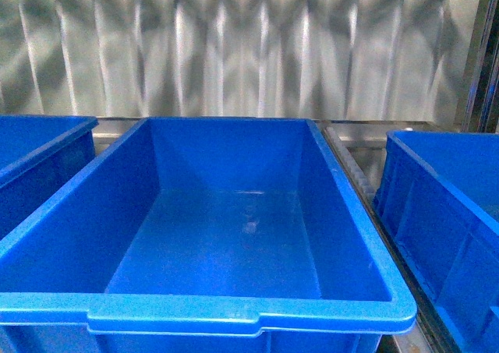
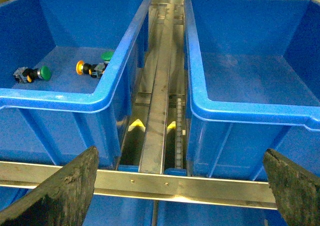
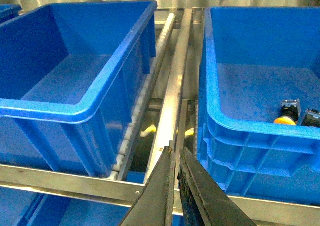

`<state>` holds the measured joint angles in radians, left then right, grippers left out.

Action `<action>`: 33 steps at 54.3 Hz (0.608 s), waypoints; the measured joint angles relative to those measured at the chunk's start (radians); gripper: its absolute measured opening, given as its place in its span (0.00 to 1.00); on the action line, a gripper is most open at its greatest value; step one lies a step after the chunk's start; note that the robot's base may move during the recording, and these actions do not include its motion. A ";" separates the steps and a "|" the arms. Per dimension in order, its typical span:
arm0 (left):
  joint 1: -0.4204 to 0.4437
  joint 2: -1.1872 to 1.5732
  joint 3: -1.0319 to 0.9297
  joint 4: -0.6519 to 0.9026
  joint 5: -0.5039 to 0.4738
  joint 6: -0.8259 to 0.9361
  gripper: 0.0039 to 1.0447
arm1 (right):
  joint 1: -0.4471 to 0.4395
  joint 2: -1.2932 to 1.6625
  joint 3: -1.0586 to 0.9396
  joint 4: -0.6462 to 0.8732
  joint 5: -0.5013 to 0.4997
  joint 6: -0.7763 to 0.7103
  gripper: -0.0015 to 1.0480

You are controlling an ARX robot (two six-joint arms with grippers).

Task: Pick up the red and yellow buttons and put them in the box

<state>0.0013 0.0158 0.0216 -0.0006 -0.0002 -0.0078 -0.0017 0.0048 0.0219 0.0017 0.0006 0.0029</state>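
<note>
Plainly, we can read no writing on any bin. Our left gripper (image 2: 182, 186) has its fingers spread wide above a metal rail (image 2: 165, 181), holding nothing. Our right gripper (image 3: 177, 186) is pinched closed and empty. The box (image 1: 249, 318) sits in front of us. The yellow button (image 3: 286, 117) lies in the right-hand bin (image 3: 250, 131); the left bin (image 2: 60, 99) holds green-capped buttons (image 2: 45, 73).

Metal roller rack (image 2: 159, 94), three blue bins side by side (middle box (image 1: 234, 315) empty), narrow gaps between
</note>
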 joint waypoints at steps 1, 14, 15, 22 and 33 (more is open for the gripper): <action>0.000 0.000 0.000 0.000 0.000 0.000 0.93 | 0.000 0.000 0.000 0.000 0.000 0.000 0.09; 0.000 0.000 0.000 0.000 0.000 0.000 0.93 | 0.000 0.000 0.000 0.000 0.000 0.000 0.46; 0.000 0.000 0.000 0.000 0.000 0.000 0.93 | 0.000 0.000 0.000 0.000 0.000 0.000 0.49; 0.000 0.000 0.000 0.000 0.000 0.000 0.93 | 0.000 0.000 0.000 0.000 0.000 0.000 0.67; 0.000 0.000 0.000 0.000 0.000 0.000 0.93 | 0.000 0.000 0.000 0.000 0.000 0.000 0.94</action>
<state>0.0013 0.0158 0.0216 -0.0006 -0.0002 -0.0078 -0.0017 0.0048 0.0219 0.0017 0.0006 0.0029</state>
